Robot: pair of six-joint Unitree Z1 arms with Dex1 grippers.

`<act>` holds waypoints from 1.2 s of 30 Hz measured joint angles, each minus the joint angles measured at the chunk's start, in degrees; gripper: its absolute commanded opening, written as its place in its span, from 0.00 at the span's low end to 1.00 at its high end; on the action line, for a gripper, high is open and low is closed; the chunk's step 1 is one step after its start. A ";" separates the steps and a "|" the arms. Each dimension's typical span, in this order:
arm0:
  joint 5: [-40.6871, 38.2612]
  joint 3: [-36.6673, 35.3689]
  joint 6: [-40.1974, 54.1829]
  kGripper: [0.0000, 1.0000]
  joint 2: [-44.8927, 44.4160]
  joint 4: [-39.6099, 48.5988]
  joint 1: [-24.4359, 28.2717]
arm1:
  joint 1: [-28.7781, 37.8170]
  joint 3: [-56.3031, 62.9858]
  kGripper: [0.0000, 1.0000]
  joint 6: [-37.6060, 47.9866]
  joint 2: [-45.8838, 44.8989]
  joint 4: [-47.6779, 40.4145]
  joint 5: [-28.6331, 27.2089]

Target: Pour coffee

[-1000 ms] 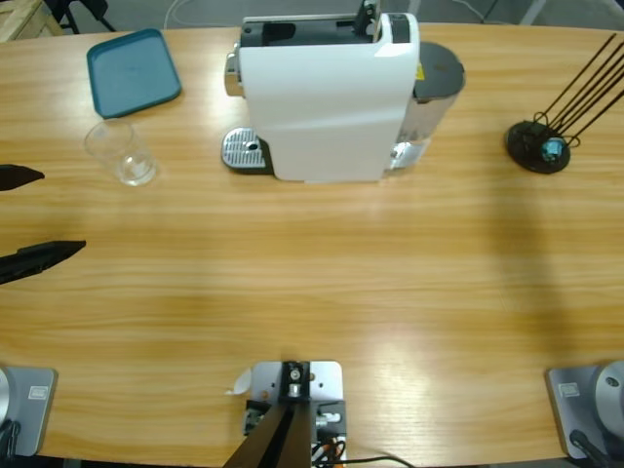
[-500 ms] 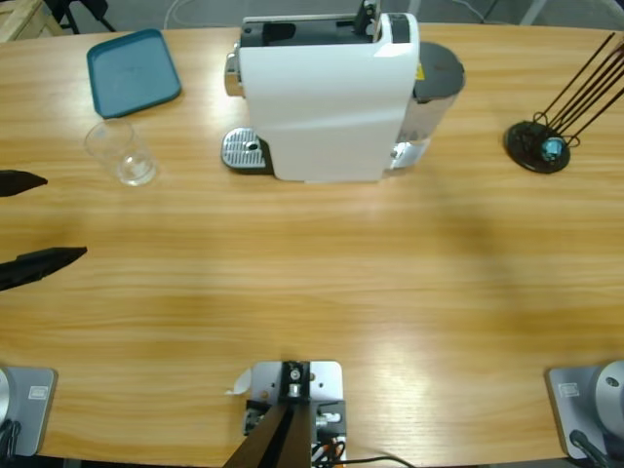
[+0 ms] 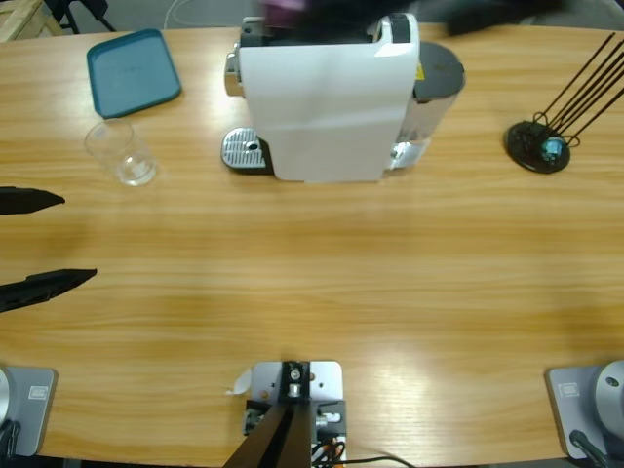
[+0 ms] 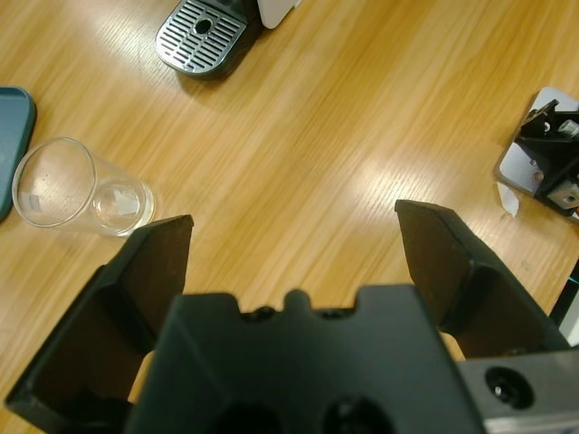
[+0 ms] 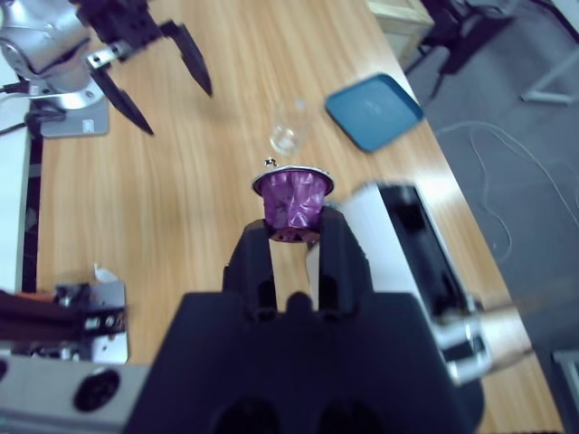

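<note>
The white coffee machine (image 3: 327,97) stands at the back middle of the table, its drip grate (image 3: 244,150) to its left. An empty clear glass (image 3: 122,152) stands left of it. No coffee shows in any view. My left gripper (image 3: 78,238) hovers open at the table's left edge with nothing between its jaws, the glass (image 4: 77,185) lying ahead of it. My right gripper (image 5: 294,231) is shut on a purple capsule (image 5: 292,199), held high over the machine (image 5: 407,235); in the high view it is only a dark blur above the machine's top.
A teal tray (image 3: 132,70) lies at the back left, beyond the glass. A black stand with thin rods (image 3: 539,146) sits at the far right. The right wrist view also shows the glass (image 5: 289,128), the tray (image 5: 374,110) and the left gripper (image 5: 149,59).
The right arm has swung in over the top of the machine with the purple capsule. My left gripper has shifted a little toward the table's front and inward.
</note>
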 measured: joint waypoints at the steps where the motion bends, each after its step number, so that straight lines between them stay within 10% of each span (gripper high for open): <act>1: 0.00 0.03 0.00 0.96 0.00 0.00 0.00 | 0.13 -1.75 0.00 -0.64 2.09 0.18 0.14; 36: 0.00 1.06 -0.39 0.96 -0.51 -0.01 1.80 | -11.61 -12.72 0.00 -10.99 21.60 0.56 -2.43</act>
